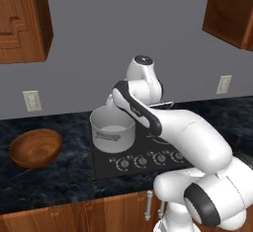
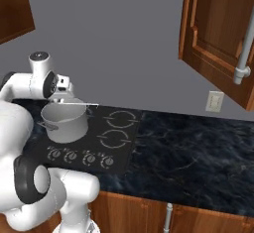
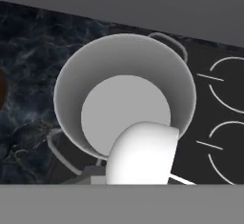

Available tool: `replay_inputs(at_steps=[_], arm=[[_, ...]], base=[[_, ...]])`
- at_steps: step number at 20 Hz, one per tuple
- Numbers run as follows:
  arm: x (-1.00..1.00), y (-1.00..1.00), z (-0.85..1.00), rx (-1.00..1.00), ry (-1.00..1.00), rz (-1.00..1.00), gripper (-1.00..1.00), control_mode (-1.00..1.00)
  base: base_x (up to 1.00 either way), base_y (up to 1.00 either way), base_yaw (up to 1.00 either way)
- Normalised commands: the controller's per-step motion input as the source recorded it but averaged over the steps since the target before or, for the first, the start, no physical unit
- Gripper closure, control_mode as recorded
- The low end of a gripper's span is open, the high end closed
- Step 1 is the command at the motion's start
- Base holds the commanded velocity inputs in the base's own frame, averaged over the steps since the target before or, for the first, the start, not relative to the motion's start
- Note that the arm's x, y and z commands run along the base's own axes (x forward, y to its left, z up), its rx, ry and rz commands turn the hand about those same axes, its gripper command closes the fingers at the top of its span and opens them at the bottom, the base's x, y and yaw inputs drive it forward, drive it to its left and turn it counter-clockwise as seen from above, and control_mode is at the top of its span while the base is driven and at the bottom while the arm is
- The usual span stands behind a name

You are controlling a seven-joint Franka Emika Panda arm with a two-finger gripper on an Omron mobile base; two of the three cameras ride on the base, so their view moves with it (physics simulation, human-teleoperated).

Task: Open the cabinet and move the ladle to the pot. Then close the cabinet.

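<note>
The grey pot [image 1: 112, 133] [image 2: 64, 124] stands on the stove's left front burner. My gripper [image 2: 61, 97] hovers just above its rim, shut on the ladle. The ladle's white round head [image 3: 140, 154] hangs over the pot's near wall [image 3: 66, 89] in the hand view, and the fingertips are hidden behind it. Its thin pale handle [image 2: 89, 104] [image 1: 166, 104] sticks out sideways past the pot. The cabinet's reddish-brown door [image 2: 216, 33] hangs open at the upper right, with its silver bar handle [image 2: 244, 48] showing.
The black stove [image 1: 148, 159] [image 2: 116, 133] sits in the dark marble counter [image 2: 198, 152]. A wooden bowl [image 1: 35, 148] rests left of the pot. Another wall cabinet [image 1: 20, 19] hangs at the upper left. Wall outlets [image 1: 31, 100] [image 2: 215, 101] sit above the counter.
</note>
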Motion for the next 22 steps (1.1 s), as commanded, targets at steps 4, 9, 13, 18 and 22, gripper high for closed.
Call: replay_inputs(at_steps=[4, 9, 13, 18, 22], arm=[[0.38, 0.13, -0.36, -0.02, 0.00, 0.00, 1.00, -1.00], [0.12, 0.17, -0.28, -0.01, 0.01, 0.00, 1.00, -1.00], [0.01, 0.14, -0.26, 0.00, 0.00, 0.00, 1.00, -1.00], [0.29, 0.11, -0.33, 0.00, 0.07, 0.00, 1.00, -1.00], [0.26, 0.12, -0.36, 0.00, 0.09, 0.00, 1.00, -1.00]], base=[[0.00, 0.00, 0.00], [0.00, 0.00, 0.00], [0.00, 0.00, 0.00], [0.00, 0.00, 0.00], [0.00, 0.00, 0.00]])
